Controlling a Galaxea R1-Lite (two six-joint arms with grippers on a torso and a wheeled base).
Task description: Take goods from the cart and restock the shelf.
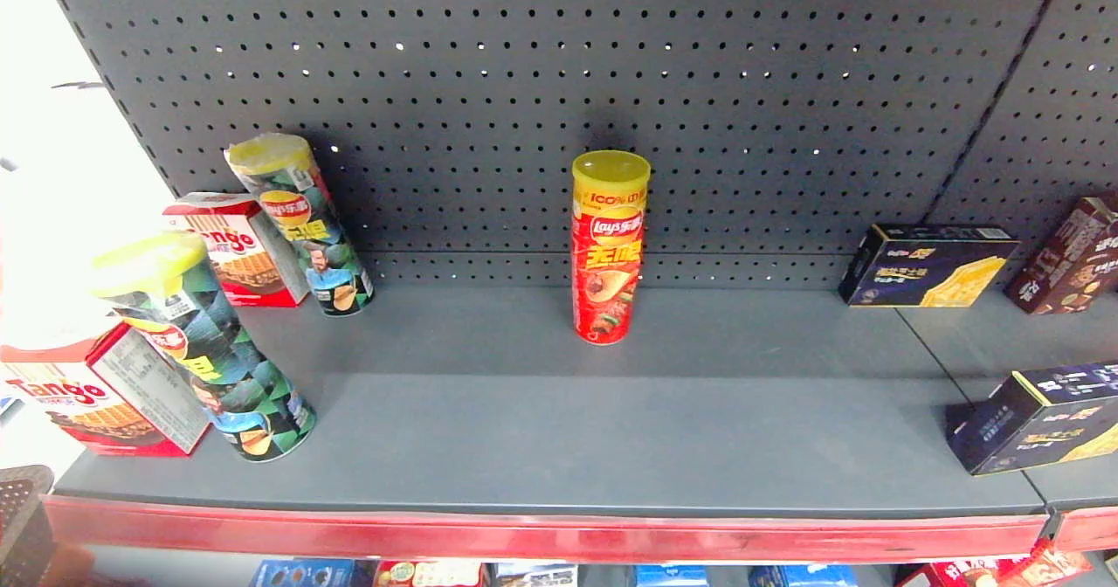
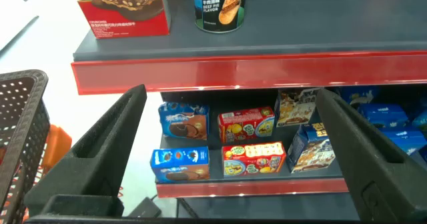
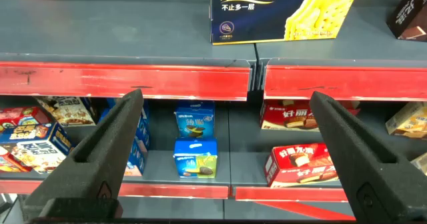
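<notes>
"Standing where, exactly, is the red chip can (image 1: 610, 246)?"

"Upright near the middle of the shelf (image 1: 524, 430), close to the pegboard back (image 1: 524, 89) and well apart from the other goods."

"And on the robot's left?"

"A front dark chip can (image 1: 205, 351) and a back dark chip can (image 1: 301, 224), both yellow-lidded. Each is just beside a wafer box: the front wafer box (image 1: 96, 395) and the back wafer box (image 1: 231, 251)."

"The right side?"

"A back blue box (image 1: 930, 264) by the pegboard, a front blue box (image 1: 1035, 417) nearer the edge, and a brown box (image 1: 1070, 255) at the far right."

"The cart?"

"The black mesh cart (image 2: 20, 137) is at the robot's lower left, below the shelf's red lip."

"The fingers?"

"The left gripper (image 2: 230, 97) has them spread wide, grasping nothing, and faces the biscuit boxes (image 2: 183, 164) on the lower tier. The right gripper (image 3: 227, 97) is likewise released and faces small blue packs (image 3: 195, 141)."
</notes>
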